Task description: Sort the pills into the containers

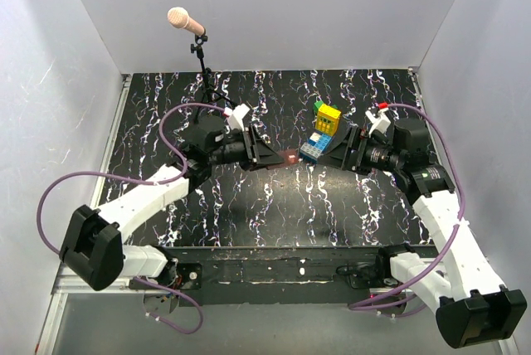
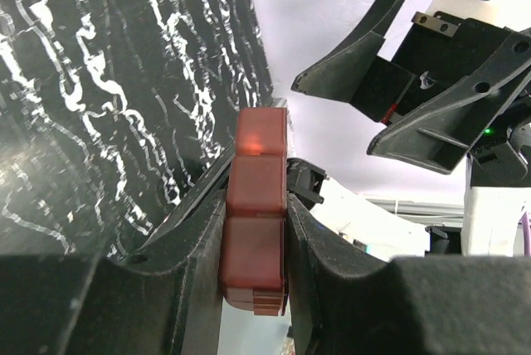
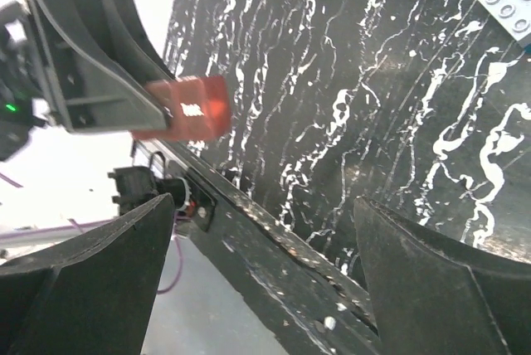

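Note:
My left gripper point(image 1: 278, 158) is shut on the small dark red-brown box point(image 1: 291, 157) and holds it up in the air over the middle of the mat. In the left wrist view the box point(image 2: 257, 222) is clamped between both fingers. My right gripper point(image 1: 333, 153) is open and empty, facing the box from the right with a gap between them. In the right wrist view the box point(image 3: 192, 106) sticks out of the left fingers point(image 3: 91, 65), beyond my wide-open right gripper point(image 3: 265, 239). A bit of green point(image 1: 318, 104), perhaps the bottle, shows behind the bricks. No pills show.
A yellow-and-blue toy brick stack point(image 1: 323, 132) stands on the black marbled mat point(image 1: 274, 206) just behind my right gripper. A microphone on a small stand point(image 1: 199, 48) is at the back left. White walls enclose the table on three sides.

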Tool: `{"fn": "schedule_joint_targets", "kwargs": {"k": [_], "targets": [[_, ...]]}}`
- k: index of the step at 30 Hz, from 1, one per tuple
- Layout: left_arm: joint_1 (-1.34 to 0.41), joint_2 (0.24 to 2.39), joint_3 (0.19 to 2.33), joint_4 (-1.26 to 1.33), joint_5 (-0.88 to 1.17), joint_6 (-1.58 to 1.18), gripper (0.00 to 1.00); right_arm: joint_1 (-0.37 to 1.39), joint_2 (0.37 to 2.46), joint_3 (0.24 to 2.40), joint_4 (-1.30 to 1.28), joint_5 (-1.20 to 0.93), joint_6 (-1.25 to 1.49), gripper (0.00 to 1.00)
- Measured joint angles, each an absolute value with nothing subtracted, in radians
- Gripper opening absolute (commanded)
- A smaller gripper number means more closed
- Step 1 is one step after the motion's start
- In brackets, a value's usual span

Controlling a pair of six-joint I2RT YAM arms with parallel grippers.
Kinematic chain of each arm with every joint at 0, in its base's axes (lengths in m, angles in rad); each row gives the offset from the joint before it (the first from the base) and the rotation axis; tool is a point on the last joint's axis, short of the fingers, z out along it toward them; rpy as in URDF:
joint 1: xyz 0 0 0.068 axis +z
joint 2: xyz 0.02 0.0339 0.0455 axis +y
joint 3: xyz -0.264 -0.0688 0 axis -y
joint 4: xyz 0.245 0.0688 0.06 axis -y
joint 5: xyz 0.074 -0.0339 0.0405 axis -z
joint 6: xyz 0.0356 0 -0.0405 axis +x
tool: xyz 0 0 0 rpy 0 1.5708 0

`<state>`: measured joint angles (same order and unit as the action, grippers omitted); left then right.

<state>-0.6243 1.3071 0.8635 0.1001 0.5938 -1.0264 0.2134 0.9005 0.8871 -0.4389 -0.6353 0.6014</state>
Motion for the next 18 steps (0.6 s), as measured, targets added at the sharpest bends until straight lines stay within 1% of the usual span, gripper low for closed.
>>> {"fn": "schedule_joint_targets", "kwargs": {"k": [2, 3, 7, 10, 14, 15, 16, 18], "targets": [[-0.590, 1.285, 0.886, 0.013, 0.624, -0.988, 0.00, 0.215, 0.896, 0.888, -0.466, -0.638, 0.552, 0.95], [-0.572, 1.274, 0.895, -0.030, 0.646, -0.968, 0.00, 0.219, 0.894, 0.888, -0.474, -0.640, 0.530, 0.98], [-0.494, 1.242, 0.913, -0.166, 0.772, -0.894, 0.00, 0.270, 0.882, 0.889, -0.479, -0.654, 0.433, 0.98], [-0.439, 1.240, 0.917, -0.263, 0.863, -0.838, 0.00, 0.349, 0.881, 0.910, -0.495, -0.662, 0.355, 0.98], [-0.395, 1.240, 0.918, -0.364, 0.928, -0.789, 0.00, 0.482, 0.884, 0.947, -0.498, -0.653, 0.259, 0.98], [-0.392, 1.240, 0.918, -0.376, 0.934, -0.786, 0.00, 0.505, 0.883, 0.949, -0.495, -0.649, 0.247, 0.95], [-0.391, 1.240, 0.918, -0.391, 0.945, -0.784, 0.00, 0.537, 0.883, 0.950, -0.489, -0.640, 0.231, 0.93], [-0.391, 1.240, 0.917, -0.403, 0.964, -0.787, 0.00, 0.596, 0.883, 0.950, -0.471, -0.601, 0.211, 0.95]]}}
